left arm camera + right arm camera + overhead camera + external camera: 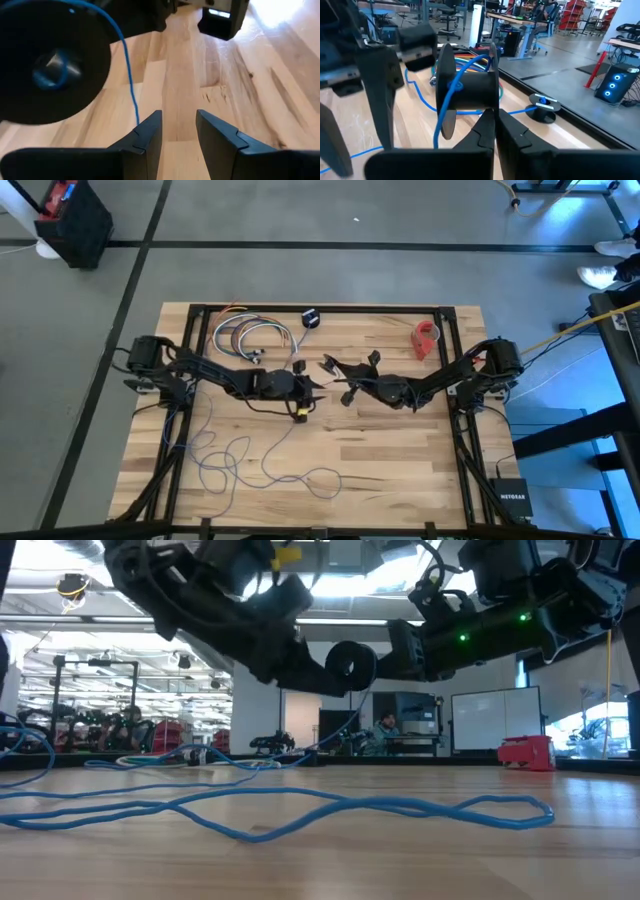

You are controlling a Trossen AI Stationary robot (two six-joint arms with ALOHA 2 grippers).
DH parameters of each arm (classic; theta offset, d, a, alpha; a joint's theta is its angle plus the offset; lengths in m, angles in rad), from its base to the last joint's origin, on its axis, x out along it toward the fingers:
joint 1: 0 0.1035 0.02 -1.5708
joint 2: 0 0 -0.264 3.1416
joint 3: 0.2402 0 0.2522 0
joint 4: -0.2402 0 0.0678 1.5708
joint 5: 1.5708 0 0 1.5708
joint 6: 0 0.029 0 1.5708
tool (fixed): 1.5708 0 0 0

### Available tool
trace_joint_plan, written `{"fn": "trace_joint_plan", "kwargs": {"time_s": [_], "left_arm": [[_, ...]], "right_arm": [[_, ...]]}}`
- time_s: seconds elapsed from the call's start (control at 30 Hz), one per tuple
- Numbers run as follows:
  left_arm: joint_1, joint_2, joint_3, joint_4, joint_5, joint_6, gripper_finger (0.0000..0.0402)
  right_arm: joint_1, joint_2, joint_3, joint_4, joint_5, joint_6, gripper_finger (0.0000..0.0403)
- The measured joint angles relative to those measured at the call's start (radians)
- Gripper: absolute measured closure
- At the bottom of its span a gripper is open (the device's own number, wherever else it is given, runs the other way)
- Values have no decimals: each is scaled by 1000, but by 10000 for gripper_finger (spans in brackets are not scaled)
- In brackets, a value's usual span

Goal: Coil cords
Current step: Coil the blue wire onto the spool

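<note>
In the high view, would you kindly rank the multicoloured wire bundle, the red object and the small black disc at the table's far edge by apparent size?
1. Multicoloured wire bundle, clearly largest.
2. Red object.
3. Small black disc, slightly smaller than the red object.

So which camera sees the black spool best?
The right wrist view: the black spool shows side-on with blue cord around it. Left wrist view shows only one round end, low view a dark ring up high, high view hardly anything.
</note>
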Motion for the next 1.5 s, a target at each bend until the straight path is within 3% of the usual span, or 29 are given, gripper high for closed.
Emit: {"fn": "trace_joint_plan", "kwargs": {"time_s": [0.1,0.33,0.5,0.63,1.23,1.37,1.5], "left_arm": [[3,35,21,-2,-10,33,288],[11,49,30,-8,-143,26,288],[31,61,30,-20,-133,-32,288],[37,77,30,-16,-46,-42,288],[80,123,30,-51,-59,-50,289],[80,122,30,-54,-58,-40,312],[84,122,30,-56,-57,-22,370]], "right_arm": [[0,0,0,-4,0,-6,396],[0,0,0,-7,-1,-23,396],[0,0,0,-8,-2,-23,395],[0,0,0,-9,-2,-23,395],[0,0,0,-14,-18,-24,395],[0,0,0,-16,-18,-24,395],[0,0,0,-9,-18,-24,395]]}}
